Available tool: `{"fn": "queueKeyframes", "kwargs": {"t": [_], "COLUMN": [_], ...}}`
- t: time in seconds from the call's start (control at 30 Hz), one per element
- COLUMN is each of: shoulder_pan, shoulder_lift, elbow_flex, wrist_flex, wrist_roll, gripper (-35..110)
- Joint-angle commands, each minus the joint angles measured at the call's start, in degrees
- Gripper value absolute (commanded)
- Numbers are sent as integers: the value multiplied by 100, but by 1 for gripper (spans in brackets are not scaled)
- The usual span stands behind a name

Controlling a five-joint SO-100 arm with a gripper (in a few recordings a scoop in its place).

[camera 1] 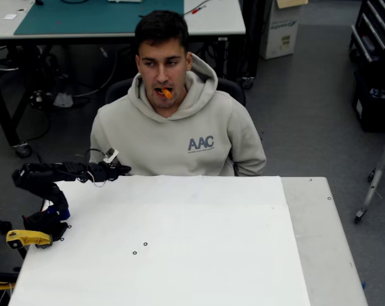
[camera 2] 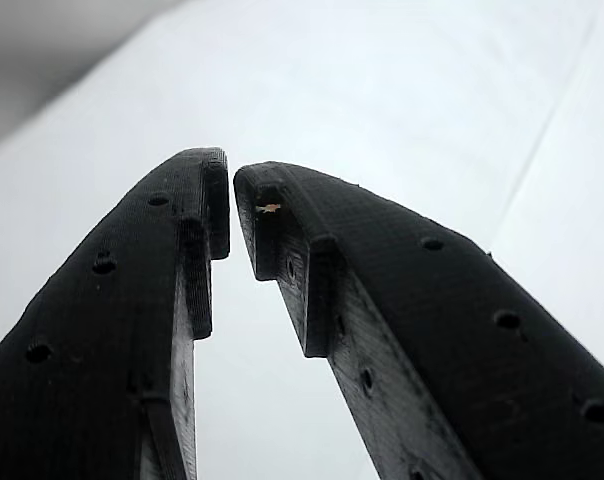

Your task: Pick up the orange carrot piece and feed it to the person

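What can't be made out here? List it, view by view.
- Overhead view: most of the orange carrot piece sits inside the mouth of the person; its length is hidden.
- Overhead view: the gripper is too small and dark to read.
- Wrist view: the tiny orange speck on one finger is too small to identify.

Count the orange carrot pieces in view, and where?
1. The orange carrot piece is at the person's mouth in the overhead view. The gripper holds nothing; only a tiny orange speck clings to one finger in the wrist view.
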Motion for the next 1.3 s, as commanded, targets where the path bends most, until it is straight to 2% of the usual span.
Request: {"fn": "queueKeyframes", "kwargs": {"t": [0.0,0.2,0.47,0.7,0.93,1.27], "shoulder_pan": [-202,-211,-237,-580,-1107,-1143], "shoulder_lift": [1187,2259,3076,3779,4544,4816], "elbow_flex": [835,1582,1503,1204,967,650], "wrist_flex": [-97,396,2953,4395,6311,6662], "wrist_roll": [-9,44,62,70,70,53], "gripper": [-3,-3,-3,-3,-3,-3]}}
